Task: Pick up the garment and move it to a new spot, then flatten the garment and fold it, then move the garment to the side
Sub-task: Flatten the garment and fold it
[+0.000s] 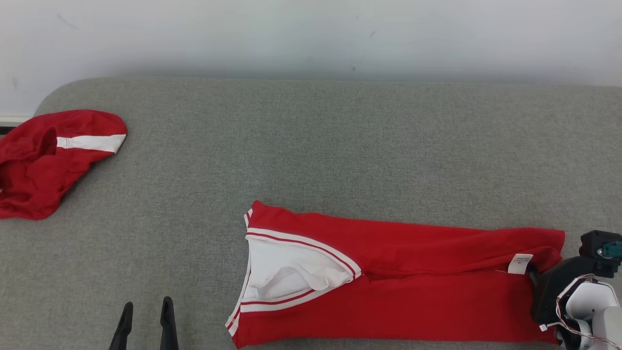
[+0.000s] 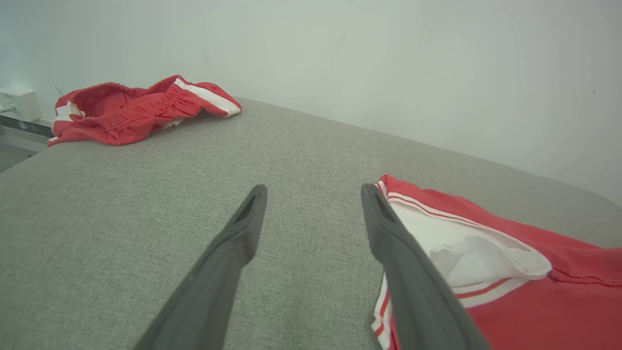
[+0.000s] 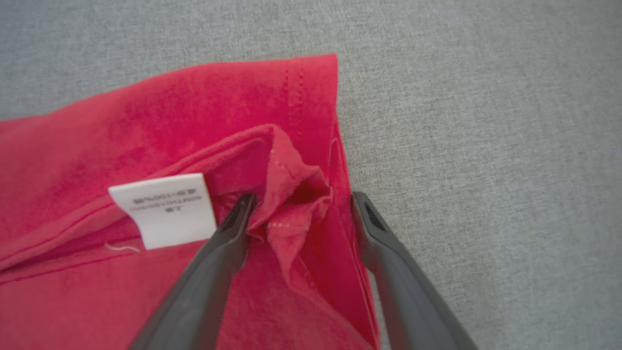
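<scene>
While your shirt (image 1: 413, 291) lies folded on the grey table (image 1: 340, 146), your right gripper (image 3: 302, 199) stands spread around a bump (image 3: 291, 189) at its hem (image 3: 311, 97), and your left gripper (image 1: 147, 305) hangs spread near the collar (image 1: 301, 247).

A grey, felt-like fabric worktop (image 1: 311, 146) with a rounded far-left corner lies below a plain pale wall (image 1: 311, 34) that rises along the worktop's far edge. A crumpled pair of red shorts with a white side stripe (image 1: 43, 160) lies at the worktop's far-left corner. A small white box (image 2: 19, 103) sits just beyond that corner.
</scene>
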### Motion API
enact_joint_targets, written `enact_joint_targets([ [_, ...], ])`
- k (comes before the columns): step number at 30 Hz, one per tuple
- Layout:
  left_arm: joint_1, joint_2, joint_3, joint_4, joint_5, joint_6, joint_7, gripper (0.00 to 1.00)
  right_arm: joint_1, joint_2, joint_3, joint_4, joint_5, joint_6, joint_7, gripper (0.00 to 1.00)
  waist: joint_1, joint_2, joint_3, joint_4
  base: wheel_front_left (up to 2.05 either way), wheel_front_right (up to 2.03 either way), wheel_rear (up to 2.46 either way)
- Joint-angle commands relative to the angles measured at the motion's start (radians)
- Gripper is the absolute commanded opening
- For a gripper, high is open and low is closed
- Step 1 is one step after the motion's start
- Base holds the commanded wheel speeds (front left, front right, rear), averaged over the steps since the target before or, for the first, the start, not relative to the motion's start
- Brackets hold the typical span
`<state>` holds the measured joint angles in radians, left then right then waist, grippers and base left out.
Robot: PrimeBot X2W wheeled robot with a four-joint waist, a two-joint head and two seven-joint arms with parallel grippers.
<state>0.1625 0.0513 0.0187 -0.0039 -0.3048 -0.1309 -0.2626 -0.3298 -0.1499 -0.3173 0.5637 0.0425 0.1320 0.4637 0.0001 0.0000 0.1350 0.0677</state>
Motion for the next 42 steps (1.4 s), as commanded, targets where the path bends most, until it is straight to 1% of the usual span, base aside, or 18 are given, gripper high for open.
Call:
enact_joint_targets([
  [1,-0.009,-0.002,0.002,0.001,0.000,0.001,-0.003,1.00,0.016,0.007,-0.004,0.016,-0.008,-0.003,0.014,1.00,-0.0001,0.0000,0.003,0.004,0.00,0.00,0.00],
  [6,-0.008,-0.002,0.003,-0.001,0.001,0.001,-0.003,1.00,0.021,0.024,-0.014,0.029,-0.021,-0.003,0.039,1.00,-0.0001,0.0000,0.008,0.005,0.00,0.00,0.00],
  [9,-0.010,-0.002,0.001,-0.003,0.004,0.001,-0.003,1.00,0.033,0.020,-0.027,0.035,-0.042,-0.003,0.058,1.00,-0.0001,0.0000,0.009,0.004,0.00,0.00,0.00],
  [12,-0.009,-0.002,0.000,-0.006,0.003,0.001,-0.003,1.00,0.037,0.012,-0.048,0.024,-0.057,-0.004,0.054,1.00,-0.0001,0.0000,0.011,0.002,0.00,0.00,0.00],
  [18,-0.010,-0.002,-0.002,-0.008,0.003,0.001,-0.003,1.00,0.044,0.037,-0.054,0.020,-0.067,-0.004,0.069,1.00,-0.0001,0.0000,0.016,-0.003,0.00,0.00,0.00],
  [22,-0.014,-0.002,-0.007,-0.008,0.007,0.001,-0.003,1.00,0.043,0.047,-0.047,0.039,-0.056,-0.004,0.082,1.00,-0.0001,0.0000,0.021,-0.001,0.00,0.00,0.00],
  [23,-0.014,-0.002,-0.008,-0.008,0.007,0.001,-0.003,1.00,0.043,0.046,-0.047,0.043,-0.054,-0.004,0.082,0.91,-0.0001,0.0000,0.022,0.000,0.00,0.00,0.00],
  [24,-0.014,-0.002,-0.008,-0.007,0.008,0.001,-0.003,1.00,0.042,0.044,-0.048,0.046,-0.053,-0.004,0.080,0.40,-0.0001,0.0000,0.023,0.001,0.00,0.00,0.00],
  [25,-0.014,-0.002,-0.008,-0.006,0.008,0.001,-0.003,1.00,0.041,0.042,-0.049,0.050,-0.054,-0.004,0.078,0.00,-0.0001,0.0000,0.024,0.003,0.00,0.00,0.00],
  [34,-0.004,-0.002,-0.005,-0.004,0.002,0.001,-0.003,1.00,0.030,0.025,-0.071,0.038,-0.062,-0.004,0.046,0.00,-0.0001,0.0000,0.016,0.000,0.00,0.00,0.00],
  [42,0.010,-0.001,-0.006,0.000,-0.001,0.001,-0.003,1.00,0.011,0.005,-0.144,-0.019,-0.080,-0.004,0.006,0.00,-0.0001,0.0000,-0.007,-0.021,0.00,0.00,0.00],
])
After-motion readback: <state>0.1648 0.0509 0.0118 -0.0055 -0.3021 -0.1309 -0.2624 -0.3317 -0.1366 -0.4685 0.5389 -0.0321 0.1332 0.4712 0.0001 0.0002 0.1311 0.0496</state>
